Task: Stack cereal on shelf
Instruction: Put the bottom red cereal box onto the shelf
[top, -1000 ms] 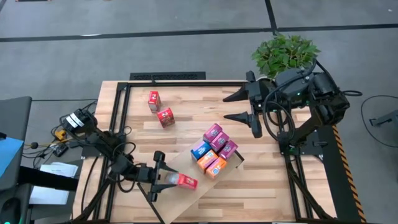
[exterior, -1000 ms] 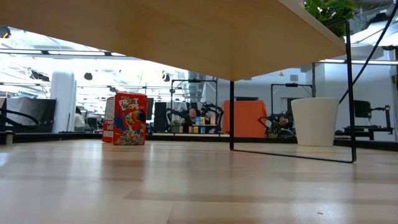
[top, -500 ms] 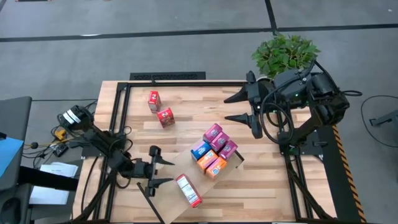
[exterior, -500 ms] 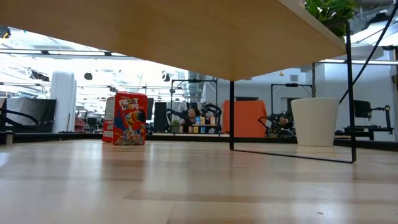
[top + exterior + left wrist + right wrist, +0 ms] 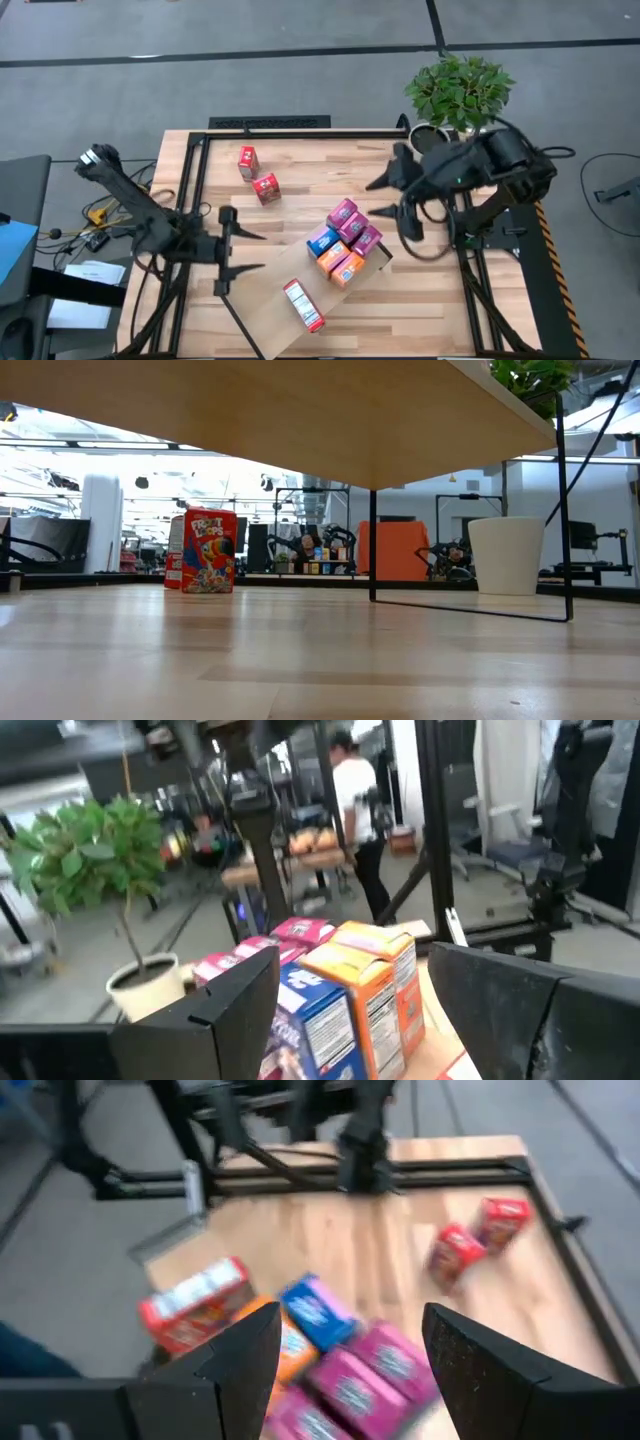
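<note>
— Boxes left? Two red boxes (image 5: 257, 175) stand on the table beyond the left gripper (image 5: 240, 252), close together, nearer it than the right gripper (image 5: 392, 197).
— Fingers? Both spread wide, empty. Seven boxes sit on the shelf (image 5: 268, 300).

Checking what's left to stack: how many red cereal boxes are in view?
3: two red boxes stand on the tabletop at the far left, off the shelf; one lies on the shelf's near end. Others may hide in the cluster.

In the right wrist view, the cereal boxes (image 5: 330, 1350) are smeared by blur and their print cannot be read. The shelf (image 5: 330, 420) is cropped at the low view's top edge.
</note>
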`<state>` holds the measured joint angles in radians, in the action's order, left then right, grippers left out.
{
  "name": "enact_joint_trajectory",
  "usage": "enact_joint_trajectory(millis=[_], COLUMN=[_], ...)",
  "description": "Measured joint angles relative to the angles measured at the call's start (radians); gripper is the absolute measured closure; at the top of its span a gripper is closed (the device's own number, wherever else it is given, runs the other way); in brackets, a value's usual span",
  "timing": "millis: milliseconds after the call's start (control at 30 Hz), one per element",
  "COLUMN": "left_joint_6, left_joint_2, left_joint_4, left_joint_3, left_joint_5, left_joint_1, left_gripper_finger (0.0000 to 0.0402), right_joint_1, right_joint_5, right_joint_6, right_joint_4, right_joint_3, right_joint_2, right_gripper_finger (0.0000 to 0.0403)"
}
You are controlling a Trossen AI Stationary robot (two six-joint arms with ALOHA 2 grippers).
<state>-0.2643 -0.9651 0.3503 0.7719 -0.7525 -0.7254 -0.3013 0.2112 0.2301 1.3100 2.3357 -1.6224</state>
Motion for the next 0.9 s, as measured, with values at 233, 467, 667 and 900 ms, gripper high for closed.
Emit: enact_joint_trajectory(millis=[233, 467, 667, 900], left_joint_6=[0.089, 0.091, 0.100, 0.276], left_joint_2=[0.032, 0.031, 0.031, 0.030], left_joint_4=[-0.342, -0.460, -0.501, -0.589], left_joint_3=[0.227, 0.291, 0.293, 0.294], left_joint_5=[0.004, 0.002, 0.000, 0.020], left_joint_1=[0.049, 0.082, 0.082, 0.079], left_gripper_finger=[0.0152, 0.0152, 0.0152, 0.0152], right_joint_1=[-0.169, -0.385, -0.521, -0.548], right_joint_5=[0.019, 0.192, 0.341, 0.390], right_joint_6=[0.176, 0.581, 0.884, 0.978], right_joint_4=[0.044, 0.056, 0.047, -0.030], right_joint_3=[-0.003, -0.002, -0.002, -0.002], right_joint_2=[-0.090, -0.204, -0.344, -0.518], right_gripper_finger=[0.0133, 0.0133, 0.0133, 0.0133])
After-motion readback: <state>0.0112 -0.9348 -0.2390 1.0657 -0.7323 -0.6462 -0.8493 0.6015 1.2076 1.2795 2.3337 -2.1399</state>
